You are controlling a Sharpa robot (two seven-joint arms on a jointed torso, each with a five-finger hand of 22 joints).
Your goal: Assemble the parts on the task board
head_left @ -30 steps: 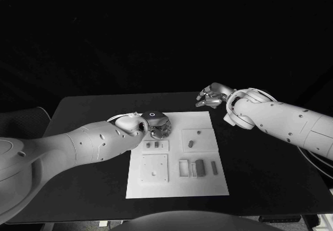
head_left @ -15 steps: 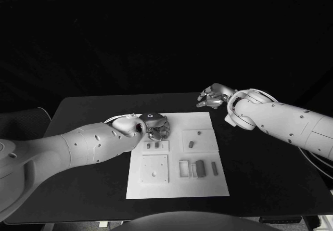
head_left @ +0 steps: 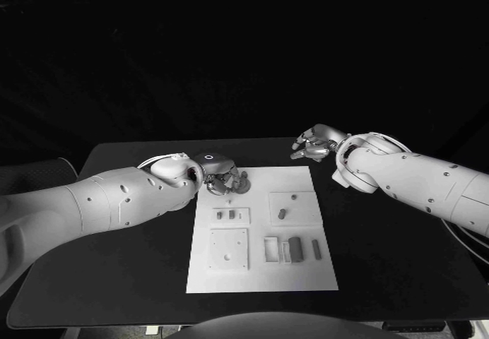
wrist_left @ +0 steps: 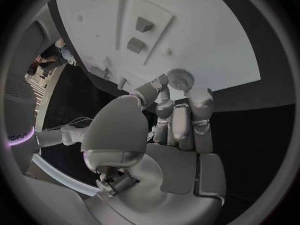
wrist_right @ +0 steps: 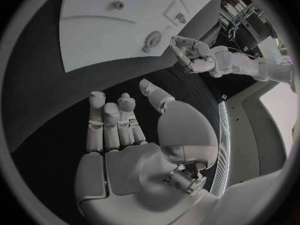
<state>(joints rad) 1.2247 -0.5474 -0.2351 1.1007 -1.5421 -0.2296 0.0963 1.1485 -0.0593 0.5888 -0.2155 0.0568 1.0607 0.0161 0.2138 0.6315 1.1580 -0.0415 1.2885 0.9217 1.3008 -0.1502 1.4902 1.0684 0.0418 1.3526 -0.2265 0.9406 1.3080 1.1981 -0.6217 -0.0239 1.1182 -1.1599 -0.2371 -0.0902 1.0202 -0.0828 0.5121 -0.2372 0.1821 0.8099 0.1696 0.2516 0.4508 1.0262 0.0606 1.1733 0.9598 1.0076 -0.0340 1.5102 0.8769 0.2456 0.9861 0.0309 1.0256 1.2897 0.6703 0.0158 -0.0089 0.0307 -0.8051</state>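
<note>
The white task board (head_left: 260, 275) lies mid-table. My left hand (head_left: 222, 180) hovers over its far-left corner. In the left wrist view a round toothed part (wrist_left: 180, 78) lies on the board (wrist_left: 200, 30) just beyond its fingertips and thumb. The right wrist view shows that disc (wrist_right: 152, 39) beside the left hand (wrist_right: 187, 50). My right hand (head_left: 314, 141) hangs past the board's far-right corner, fingers spread and palm (wrist_right: 134, 160) empty. Small dark parts (head_left: 232, 212) (head_left: 280, 210) sit in recesses mid-board, and a longer block (head_left: 293, 245) stands nearer me.
A raised white square plate (head_left: 228, 247) occupies the board's near-left area, with an open frame (head_left: 270, 248) and a thin bar (head_left: 315, 245) to its right. Black table (head_left: 397, 247) surrounds the board. A short peg (wrist_right: 117, 5) stands on the board's far side.
My left hand has drawn back slightly toward the board's far-left corner. The right hand has stayed where it was.
</note>
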